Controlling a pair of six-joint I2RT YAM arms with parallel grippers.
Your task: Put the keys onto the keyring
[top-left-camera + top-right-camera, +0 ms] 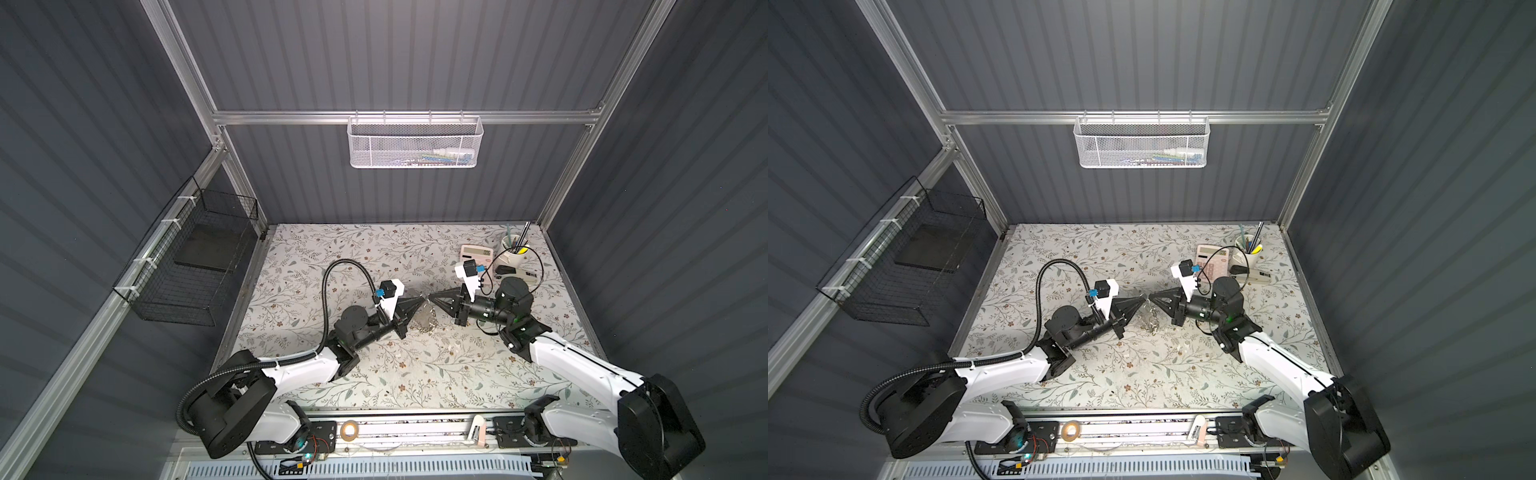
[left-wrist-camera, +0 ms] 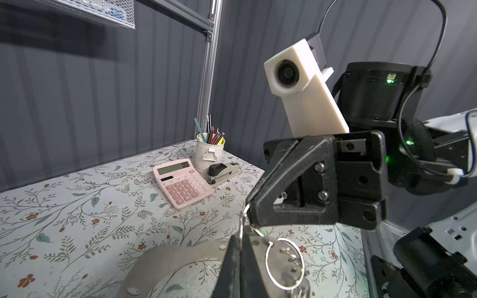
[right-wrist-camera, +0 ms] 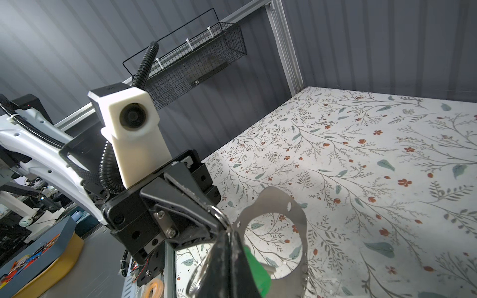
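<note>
Above the middle of the table my left gripper (image 1: 422,298) (image 1: 1143,297) and right gripper (image 1: 431,297) (image 1: 1151,296) meet tip to tip, both shut. The keyring (image 1: 427,322) (image 1: 1152,322) hangs under them, a flat grey hoop (image 2: 154,260) (image 3: 296,214) with small silvery pieces and a thin wire ring (image 2: 284,263). The left gripper (image 2: 241,238) (image 3: 218,212) pinches a thin ring at the keyring's top. The right gripper (image 3: 228,236) (image 2: 249,210) is shut on the key, whose green head (image 3: 255,271) sticks out beside its fingers. The key's blade is hidden.
A pink calculator (image 1: 476,252), a white pen cup (image 1: 513,249) and a stapler (image 1: 513,272) stand at the back right. A white mesh basket (image 1: 415,143) hangs on the rear wall and a black wire basket (image 1: 195,262) on the left wall.
</note>
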